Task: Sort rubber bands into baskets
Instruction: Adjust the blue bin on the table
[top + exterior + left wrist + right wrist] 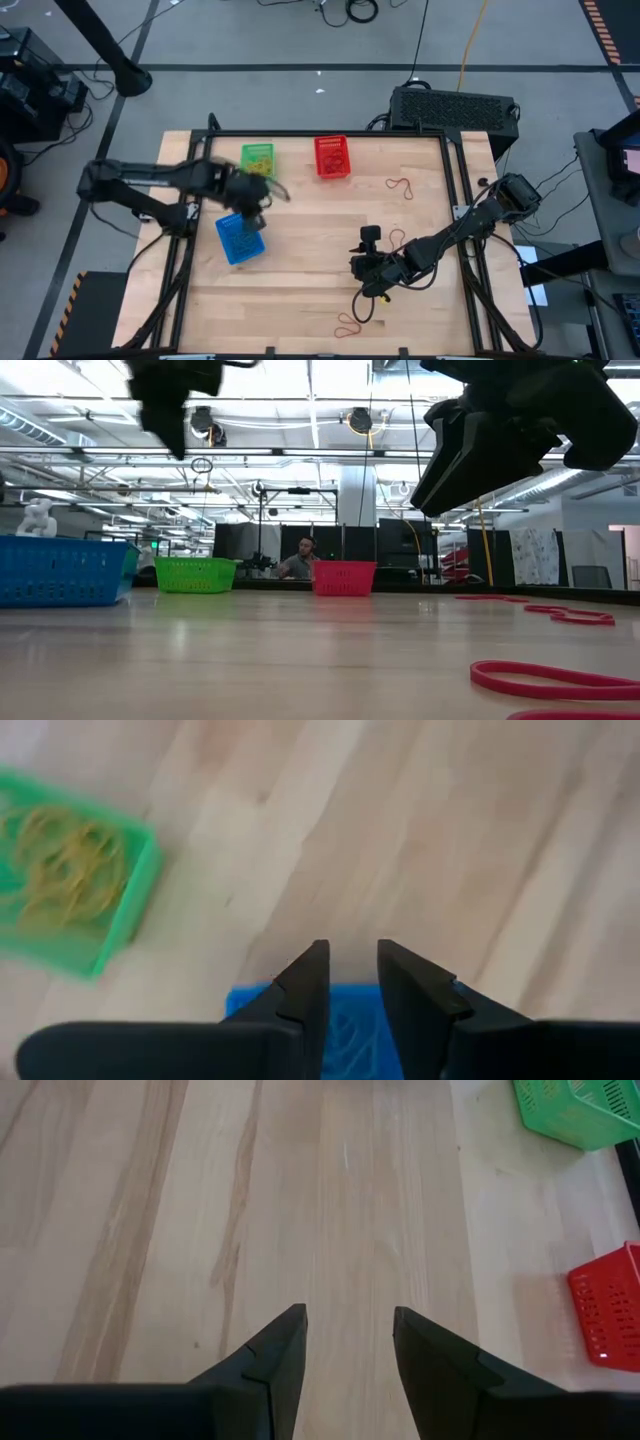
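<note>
Sorting looks mostly done: yellow bands sit in the green basket, some in the blue basket. Red bands remain on the counter, right and lower centre. Left hand and right hand are both parted, empty.

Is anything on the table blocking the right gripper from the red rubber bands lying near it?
Nothing visible does. The right gripper, jaws open and empty, hovers over bare wood, with red rubber bands lying loose nearby on the table. No basket sits between them.
</note>
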